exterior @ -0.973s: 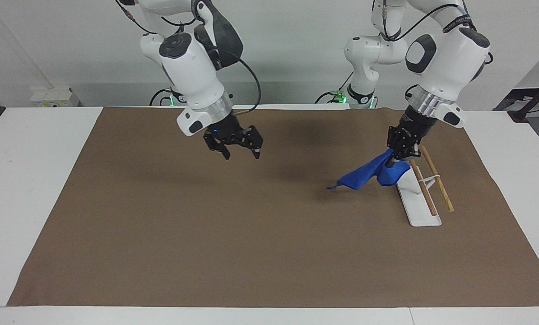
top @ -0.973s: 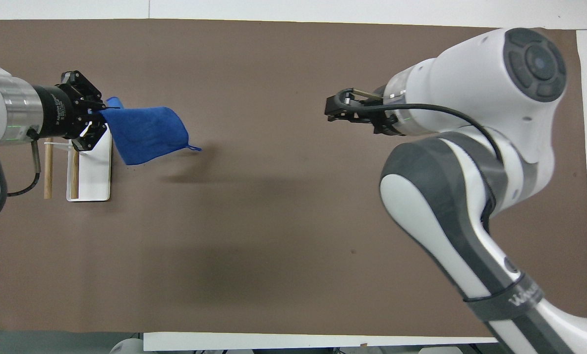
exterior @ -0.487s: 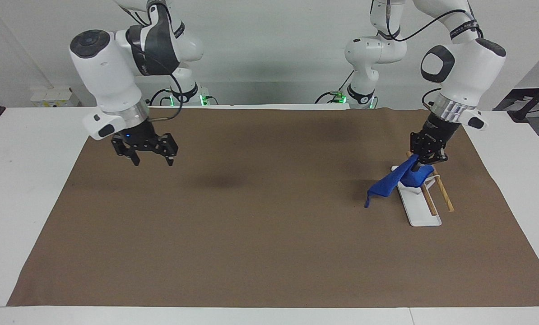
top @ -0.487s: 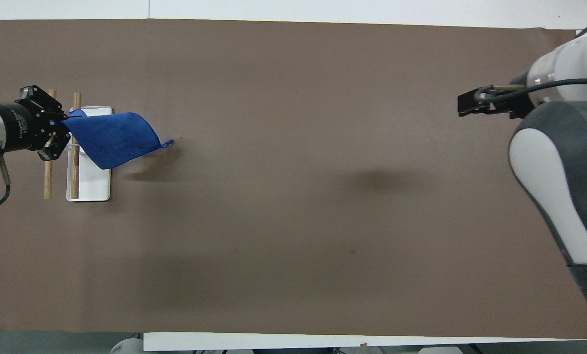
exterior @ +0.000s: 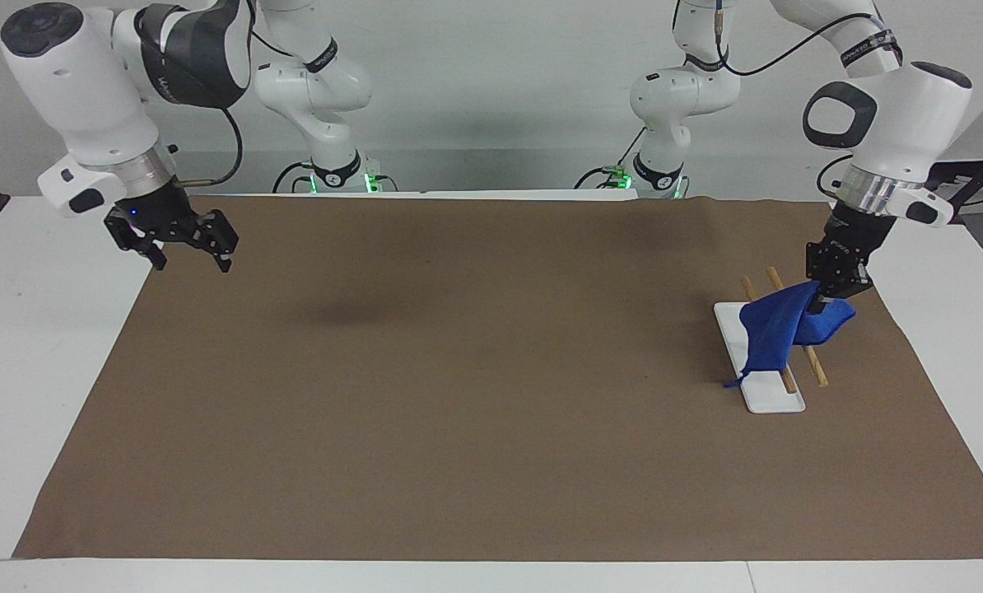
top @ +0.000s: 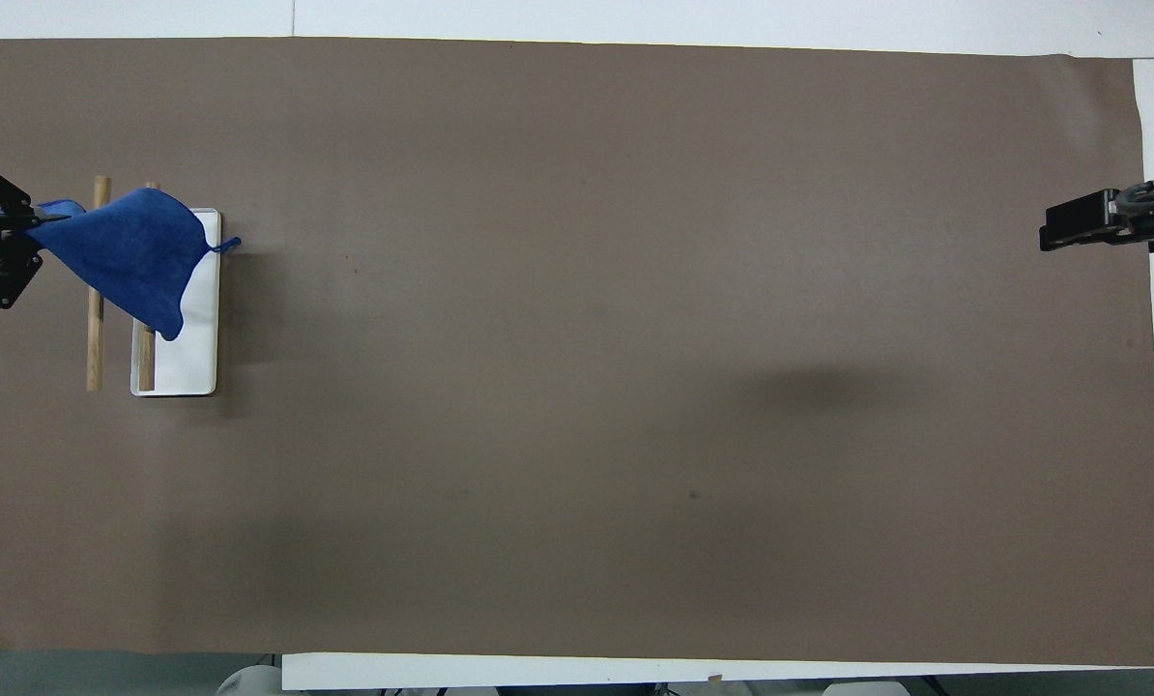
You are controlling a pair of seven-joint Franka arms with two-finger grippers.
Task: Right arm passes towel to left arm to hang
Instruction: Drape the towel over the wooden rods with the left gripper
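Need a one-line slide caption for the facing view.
Left gripper drapes the blue towel over the wooden rack; right gripper waits, open, at the mat's edge.

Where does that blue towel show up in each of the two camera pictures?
Facing view: the towel hangs from the left gripper over the rack, at the picture's right.
Overhead view: the towel is at the picture's left edge.
Shared landmark: the rack.

Left claw (exterior: 837, 284) is clamped on one corner of the blue towel (exterior: 775, 333), which drapes over the wooden rails of the white-based rack (exterior: 767, 383) at the left arm's end of the surface (exterior: 458, 395). Right claw (exterior: 187, 247), fingers spread, empty, hangs over the brown mat's (exterior: 458, 461) edge at the right arm's end.
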